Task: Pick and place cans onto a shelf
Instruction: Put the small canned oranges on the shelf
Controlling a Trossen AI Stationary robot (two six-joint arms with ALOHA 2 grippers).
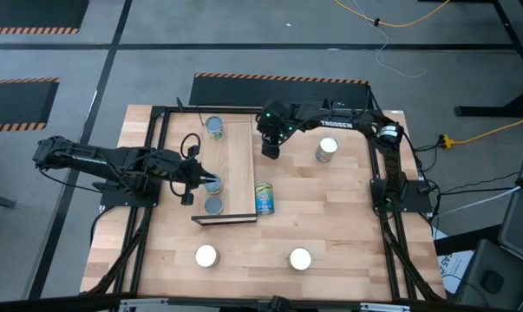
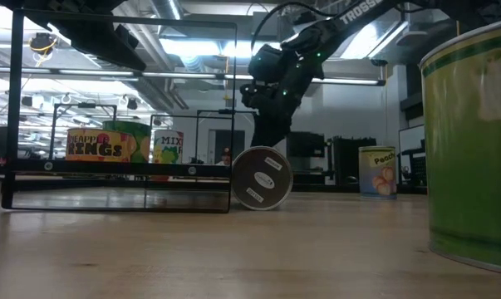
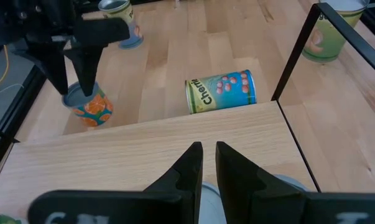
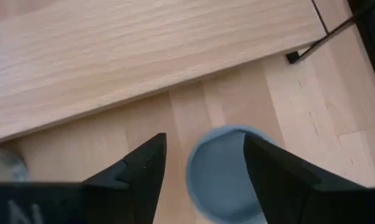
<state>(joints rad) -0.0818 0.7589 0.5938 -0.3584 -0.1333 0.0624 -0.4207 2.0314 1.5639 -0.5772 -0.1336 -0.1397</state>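
Your right gripper hangs just above an upright can that stands on the table beside the long edge of the shelf. Its fingers are spread apart with the can's grey top showing between them, and nothing is gripped yet. In the high view that gripper sits near the shelf's far half.

Your left gripper reaches over the shelf from the other side, near its dark-edged end. Its fingers are nearly together, with only a thin gap. A can top shows just below them, but I cannot tell whether they touch it.

Two cans already stand along the shelf's left edge near that gripper, and another stands at the far corner. The blue-and-yellow can lies on its side on the table, beside the shelf's right long side, close to the near corner. Three more cans wait upright on the table.

Watch these risks:
- If you descend off-centre, one finger may land on the rim and tip the can.
- Closing too high could let the smooth can slip out in transit.
- Both arms converge on the same narrow shelf, so they may collide.
- The lying can may roll if bumped.
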